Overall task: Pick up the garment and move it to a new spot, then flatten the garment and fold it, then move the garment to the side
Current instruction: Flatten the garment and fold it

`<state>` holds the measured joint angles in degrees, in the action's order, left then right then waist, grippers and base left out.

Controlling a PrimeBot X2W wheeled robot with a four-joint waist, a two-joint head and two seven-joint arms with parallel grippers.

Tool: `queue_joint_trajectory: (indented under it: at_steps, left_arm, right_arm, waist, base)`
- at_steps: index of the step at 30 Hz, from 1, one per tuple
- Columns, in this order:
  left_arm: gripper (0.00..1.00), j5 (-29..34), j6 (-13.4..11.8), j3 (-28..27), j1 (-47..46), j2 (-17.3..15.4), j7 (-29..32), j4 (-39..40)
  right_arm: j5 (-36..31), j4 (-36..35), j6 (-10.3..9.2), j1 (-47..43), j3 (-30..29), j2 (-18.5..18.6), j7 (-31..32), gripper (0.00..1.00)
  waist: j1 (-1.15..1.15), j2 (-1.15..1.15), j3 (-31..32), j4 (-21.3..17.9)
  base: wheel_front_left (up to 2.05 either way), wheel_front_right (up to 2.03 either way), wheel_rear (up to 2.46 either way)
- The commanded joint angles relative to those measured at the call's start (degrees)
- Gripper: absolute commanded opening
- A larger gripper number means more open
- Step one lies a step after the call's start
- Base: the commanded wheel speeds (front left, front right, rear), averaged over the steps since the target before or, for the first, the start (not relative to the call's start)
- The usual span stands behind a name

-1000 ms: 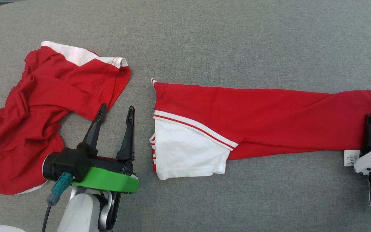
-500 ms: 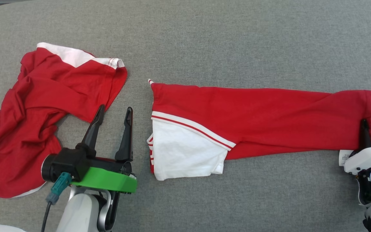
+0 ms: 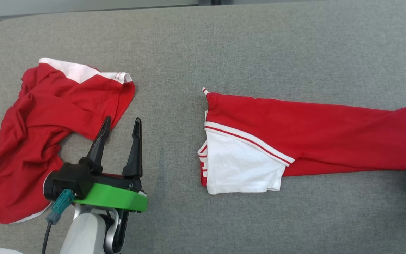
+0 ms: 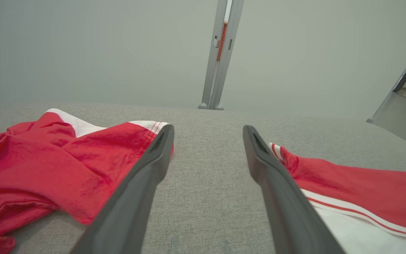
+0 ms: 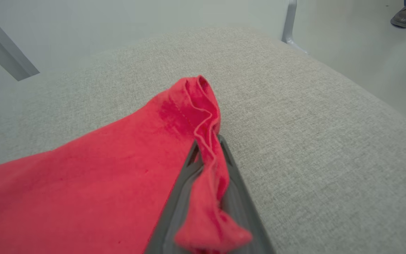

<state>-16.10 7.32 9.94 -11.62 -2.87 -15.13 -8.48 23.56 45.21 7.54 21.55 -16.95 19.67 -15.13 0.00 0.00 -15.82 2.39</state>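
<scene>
Now, on the grey pad (image 3: pixel 224 42), the folded garment (image 3: pixel 312 130) lies further right than a sec ago, well apart from the crumpled red top (image 3: pixel 30 141). The right gripper (image 5: pixel 208 144) has just pinched shut on its end hem, prob. the move-aside step. The left gripper (image 3: pixel 122 120) stays fully spread, empty.

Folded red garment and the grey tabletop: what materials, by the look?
Folded garment: probably soft matte cotton-type knit; it bunches into limp folds where the right gripper pinches it. Tabletop: grey woven-looking upholstery fabric, matte, with visible heathered weave.
</scene>
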Motion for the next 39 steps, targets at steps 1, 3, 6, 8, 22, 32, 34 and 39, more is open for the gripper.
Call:
queue_joint_trajectory:
  at_steps: [1,3,6,8,22,32,34,39]
  left_arm:
    - [1.0,-0.44,0.24,-0.27,0.67,-0.07,0.0,-0.15]
    - [1.0,-0.88,0.24,-0.4,1.14,-0.07,0.0,-0.22]
    - [1.0,-1.53,0.24,-0.79,1.92,-0.07,0.0,-0.25]
    - [1.0,-2.07,0.23,-1.24,2.47,-0.07,0.0,-0.27]
    - [1.0,-3.87,0.21,-0.79,4.11,-0.08,0.01,-0.44]
    - [1.0,-4.82,-0.15,0.3,3.4,-0.08,0.0,-1.26]
    - [1.0,-4.94,-0.29,0.49,3.43,-0.08,0.0,-1.35]
    - [1.0,-5.24,-0.43,0.39,3.61,-0.07,0.0,-1.52]
  right_arm:
    - [-0.73,-1.22,-0.1,0.59,0.47,-0.25,-0.01,0.0]
    - [-0.98,-3.17,-0.09,0.64,1.31,-0.88,-0.02,0.0]
    - [-0.53,-6.56,-0.08,0.19,3.31,-2.26,-0.01,0.0]
    - [0.13,-9.14,-0.08,-0.16,5.3,-3.43,-0.02,0.0]
    - [5.29,-21.16,-0.06,-0.96,23.93,-13.14,1.02,0.0]
    - [7.62,-17.13,-0.06,1.46,34.35,-16.53,0.42,0.0]
    - [8.29,-15.89,-0.06,1.8,36.43,-16.64,0.28,0.0]
    - [12.11,-13.71,-0.06,2.42,40.93,-16.66,0.0,0.0]
  waist:
    - [0.0,0.0,1.05,-0.31]
    - [0.0,0.0,1.98,-0.53]
    - [0.0,0.0,3.63,-0.82]
    - [0.0,0.0,4.58,-1.04]
    - [0.0,0.0,6.6,-0.04]
    - [0.0,0.0,5.74,3.73]
    - [0.0,0.0,5.63,4.48]
    - [0.0,0.0,5.49,5.89]
  base:
    - [0.0,0.0,0.0]
    - [0.0,0.0,0.0]
    - [0.0,0.0,0.0]
    - [0.0,0.0,0.0]
    - [0.0,0.0,0.0]
    - [0.0,0.0,0.0]
    - [0.0,0.0,0.0]
    - [0.0,0.0,0.0]
